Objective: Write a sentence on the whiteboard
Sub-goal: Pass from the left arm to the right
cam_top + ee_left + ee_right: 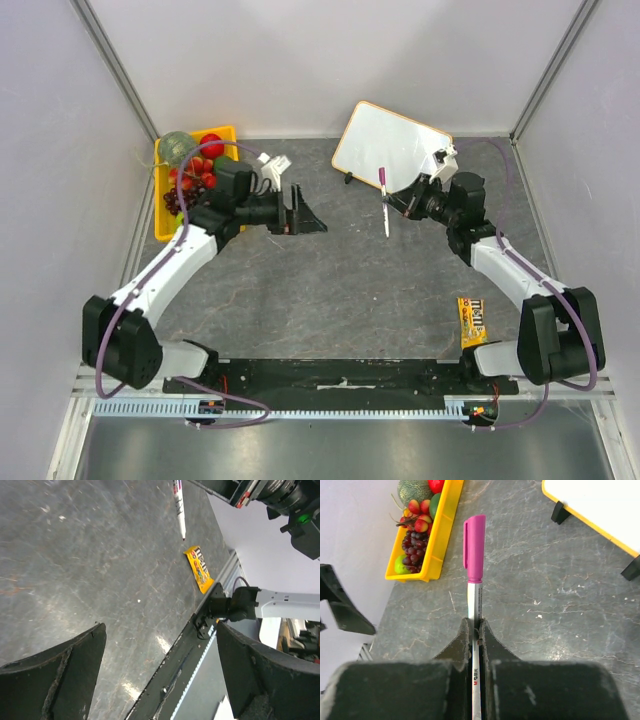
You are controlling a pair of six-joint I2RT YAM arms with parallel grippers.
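The whiteboard [392, 145], white with a thin orange frame, stands at the far middle-right of the table. Its face is blank and no sentence shows on it. My right gripper [400, 206] is just in front of the board and is shut on a white marker [385, 205] with its pink cap on. In the right wrist view the marker [474, 550] sticks out past the shut gripper [476, 630] above the table, and the board's corner [600, 505] with two black clips is at the upper right. My left gripper [300, 212] is open and empty at the centre-left; its jaws stand wide apart in the left wrist view [160, 675].
A yellow tray [160, 205] of fruit stands at the far left, and shows in the right wrist view [445, 525]. A yellow candy packet [472, 322] lies near the right arm's base, and shows in the left wrist view [200, 569]. Grey walls close in the table.
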